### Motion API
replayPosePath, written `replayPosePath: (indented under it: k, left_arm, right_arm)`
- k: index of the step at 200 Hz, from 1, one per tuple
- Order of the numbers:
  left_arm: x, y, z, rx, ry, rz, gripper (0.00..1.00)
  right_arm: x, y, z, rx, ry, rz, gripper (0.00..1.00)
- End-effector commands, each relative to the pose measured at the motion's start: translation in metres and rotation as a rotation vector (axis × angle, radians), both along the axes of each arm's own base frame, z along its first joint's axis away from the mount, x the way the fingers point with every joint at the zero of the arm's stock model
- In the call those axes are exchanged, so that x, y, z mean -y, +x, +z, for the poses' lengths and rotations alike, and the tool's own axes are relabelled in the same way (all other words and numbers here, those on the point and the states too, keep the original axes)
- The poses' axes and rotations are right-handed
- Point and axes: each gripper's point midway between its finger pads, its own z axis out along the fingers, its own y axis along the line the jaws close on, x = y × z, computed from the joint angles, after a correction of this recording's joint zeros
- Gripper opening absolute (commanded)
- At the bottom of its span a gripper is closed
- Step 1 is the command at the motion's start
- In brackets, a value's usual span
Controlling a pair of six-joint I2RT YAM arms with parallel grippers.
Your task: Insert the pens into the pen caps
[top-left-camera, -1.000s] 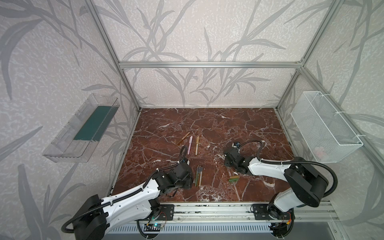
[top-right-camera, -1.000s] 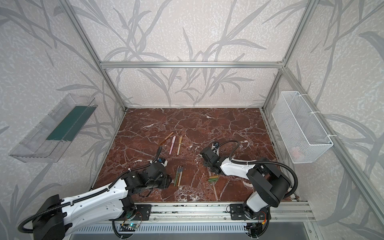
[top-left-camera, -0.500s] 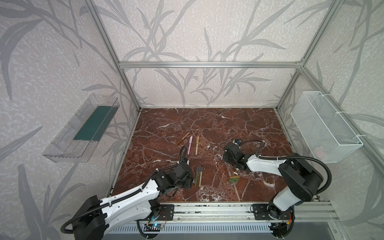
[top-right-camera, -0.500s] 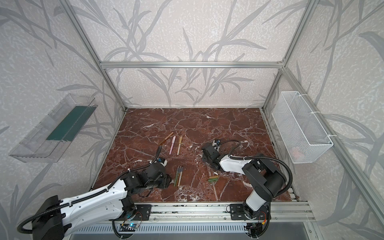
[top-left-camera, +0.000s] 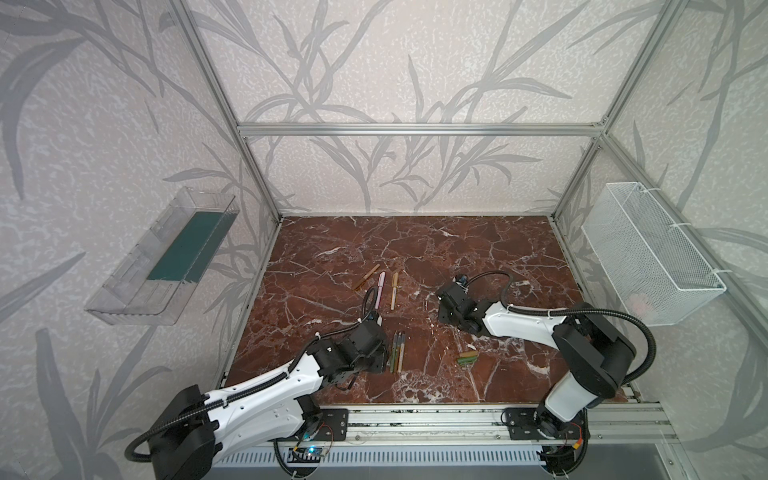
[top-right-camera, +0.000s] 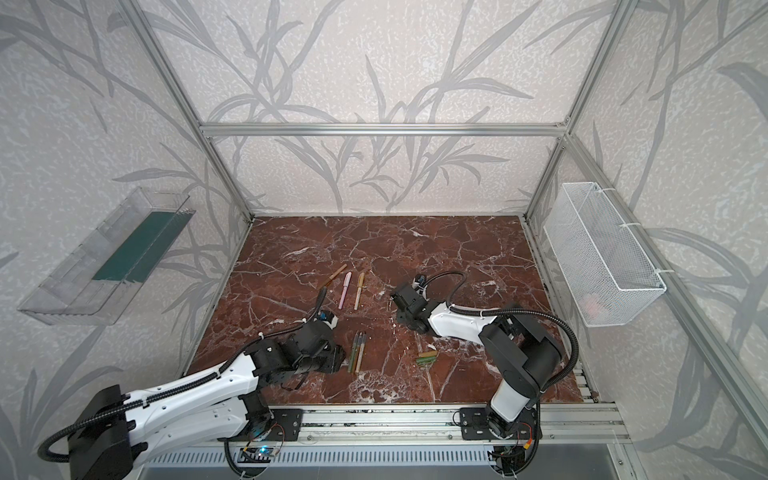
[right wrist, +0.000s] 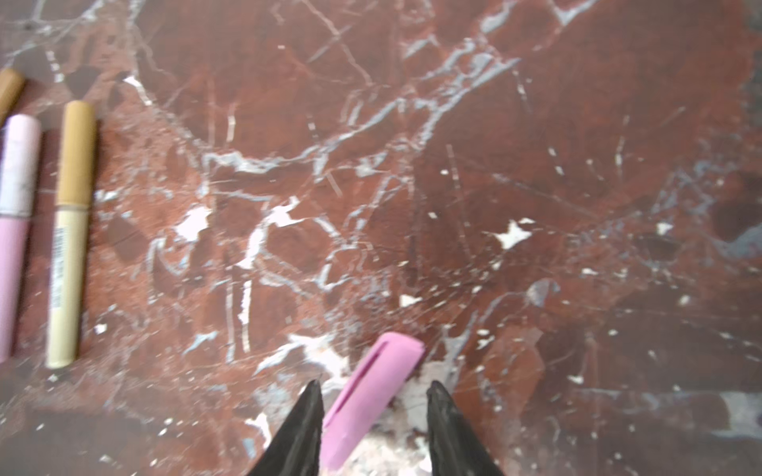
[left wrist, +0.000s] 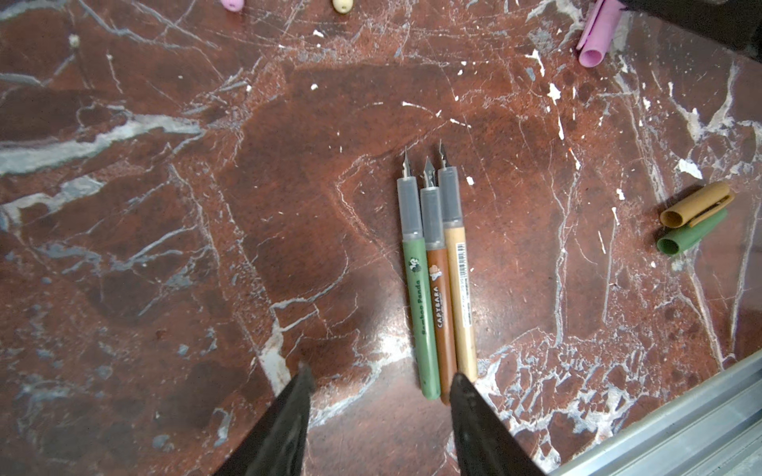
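Note:
Three uncapped pens [left wrist: 437, 268], green, brown and tan, lie side by side with their nibs away from my left gripper [left wrist: 381, 377]. It is open, and one fingertip is beside their rear ends. In both top views they lie right of that gripper [top-left-camera: 381, 365] [top-right-camera: 340, 357]. A gold-tan pen cap [left wrist: 697, 204] and a green pen cap [left wrist: 690, 237] lie together further right. My right gripper [right wrist: 374, 387] stands open around a pink pen cap [right wrist: 371, 395] lying slantwise on the table, against one finger and clear of the other. Three capped pens [top-left-camera: 380, 286] lie further back.
The table is red-brown marble [top-left-camera: 415, 249] with an aluminium rail [top-left-camera: 457, 415] along its front edge. A white wire basket [top-left-camera: 648, 257] hangs on the right wall and a clear plastic tray [top-left-camera: 166, 257] on the left wall.
My right gripper has shifted a little back and to the left, and its jaws have come closer together around the pink cap. The left arm has moved very slightly to the right.

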Motion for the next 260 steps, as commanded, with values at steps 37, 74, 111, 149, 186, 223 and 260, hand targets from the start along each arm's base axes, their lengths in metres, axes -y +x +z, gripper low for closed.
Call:
replayPosePath:
  k: [37, 74, 111, 149, 186, 223, 260]
  left_arm:
    - [0.006, 0.008, 0.009, 0.031, 0.01, -0.012, 0.56]
    - [0.005, 0.01, 0.013, 0.041, 0.011, -0.005, 0.56]
    - [0.008, 0.01, 0.01, 0.026, 0.017, -0.013, 0.56]
    - [0.011, 0.009, 0.004, 0.003, 0.036, -0.022, 0.56]
    - [0.012, 0.008, 0.0, -0.008, 0.057, -0.026, 0.56]
    - [0.008, 0.008, -0.003, -0.015, 0.102, -0.025, 0.55]
    - [0.01, 0.008, -0.007, -0.024, 0.116, -0.032, 0.44]
  right_arm:
    - [-0.004, -0.003, -0.029, -0.092, -0.097, 0.038, 0.4]
    - [-0.001, -0.008, -0.036, -0.101, -0.088, 0.026, 0.31]
    - [0.006, -0.01, -0.03, -0.086, -0.093, 0.017, 0.24]
    - [0.006, -0.009, -0.024, -0.068, -0.085, 0.02, 0.23]
    - [0.0, -0.005, -0.022, -0.066, -0.058, 0.034, 0.25]
    - [0.004, -0.002, -0.017, -0.057, -0.04, 0.03, 0.28]
    - [0.009, -0.002, -0.011, -0.04, -0.03, 0.025, 0.28]
